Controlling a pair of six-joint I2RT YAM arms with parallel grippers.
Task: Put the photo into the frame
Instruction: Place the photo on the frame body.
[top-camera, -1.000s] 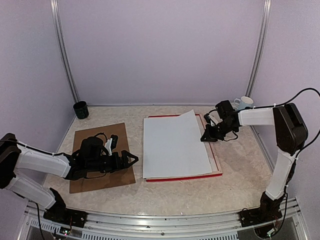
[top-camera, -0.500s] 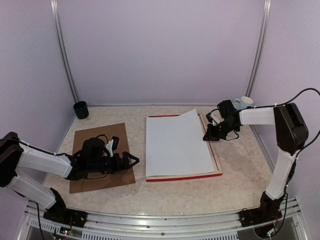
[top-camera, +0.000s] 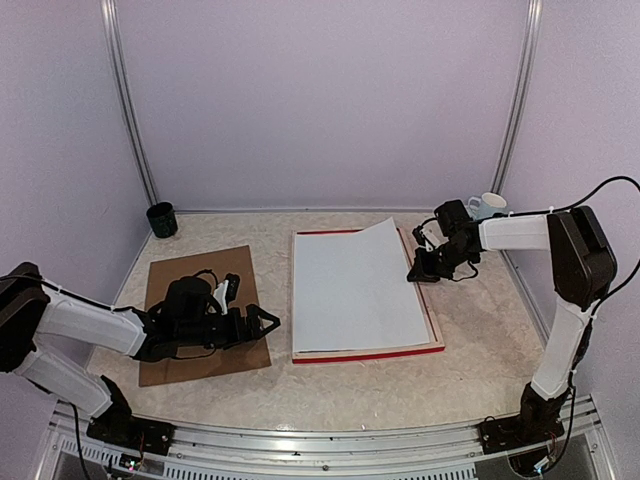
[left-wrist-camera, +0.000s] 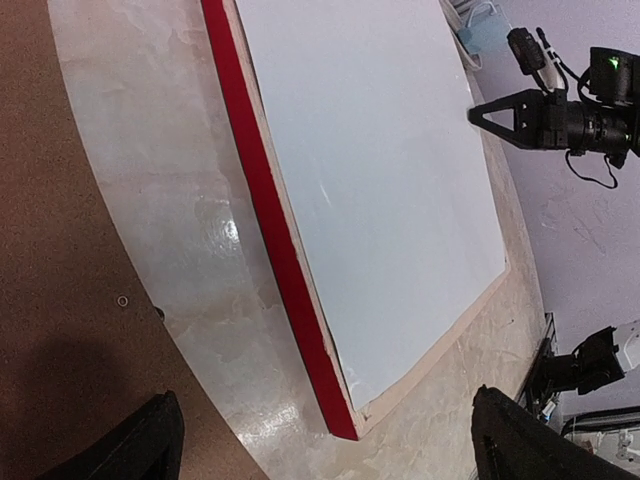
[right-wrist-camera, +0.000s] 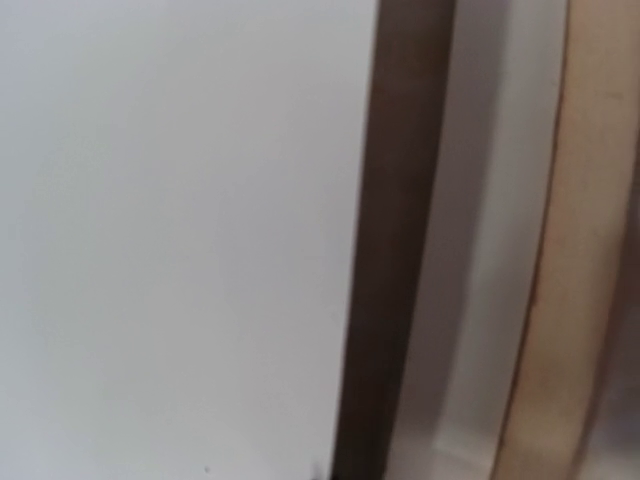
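Squaring the photo (top-camera: 355, 285) in the frame (top-camera: 370, 355)

The photo lies white back up on the face-down frame, its far right corner seemingly riding over the rim. The right gripper (top-camera: 413, 272), pressed together, sits at its right edge; next comes a small rightward nudge. The left gripper (top-camera: 265, 318) hangs spread over the brown backing board (top-camera: 200, 275).

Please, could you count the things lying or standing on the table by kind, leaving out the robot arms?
Flat sheets and boards: 3 (photo, white back up; frame with red edges under it; brown board)
Cups: 2 (dark cup at the far left; white mug at the far right)
Total: 5
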